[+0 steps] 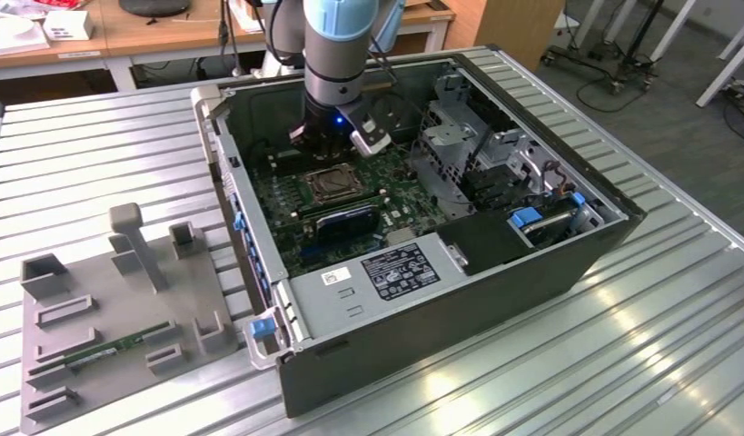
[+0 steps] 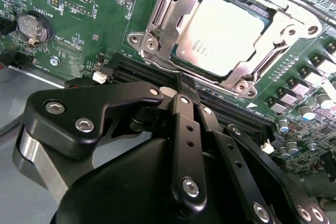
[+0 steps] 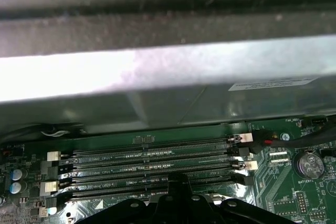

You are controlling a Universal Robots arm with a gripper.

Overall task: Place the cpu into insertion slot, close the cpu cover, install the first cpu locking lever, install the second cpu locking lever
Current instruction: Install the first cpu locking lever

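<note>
In the exterior view the gripper (image 1: 328, 143) hangs inside the open computer case (image 1: 517, 291), just beside the socket (image 1: 329, 185). In the second wrist view the cpu (image 2: 223, 35) lies seated in that socket, with the cpu cover (image 2: 291, 24) apparently down around it. The claw is pinched narrow and holds nothing. Whether either locking lever is latched I cannot tell. In the first wrist view the gripper sits over the memory slots (image 3: 152, 156).

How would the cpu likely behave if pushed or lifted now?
The cpu looks thin, flat and metal-faced: probably stiff and light. Its smooth face may be slippery. The cpu cover frames its edges, so a push likely won't shift it.
</note>
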